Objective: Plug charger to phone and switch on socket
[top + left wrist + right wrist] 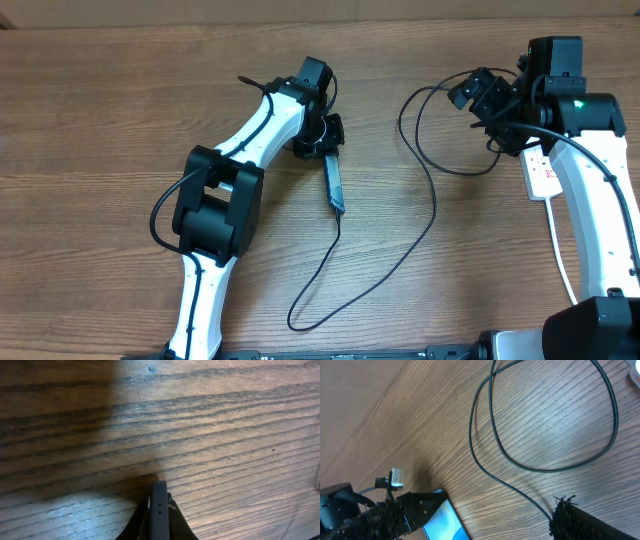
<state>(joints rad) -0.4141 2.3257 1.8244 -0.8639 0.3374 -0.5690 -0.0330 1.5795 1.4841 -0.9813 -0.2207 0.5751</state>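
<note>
phone (335,190) is held on edge, clamped by the left gripper (159,525). charger (434,205) is laid in loops across the table (100,120). right gripper (483,100) is seen spread wide.

Your left arm (250,130): white shell links, one bulky black joint housing (215,205) mid-arm, thin black cable (155,222) looping out beside it. Your left tool (325,140) is all black. Your right arm (600,230): same white links, black joint block at the top with a lit green LED (578,103), black cable running down the link. Your right tool (478,95) is black and boxy. Its fingers (582,522) look rough and fuzzy-edged up close.
</note>
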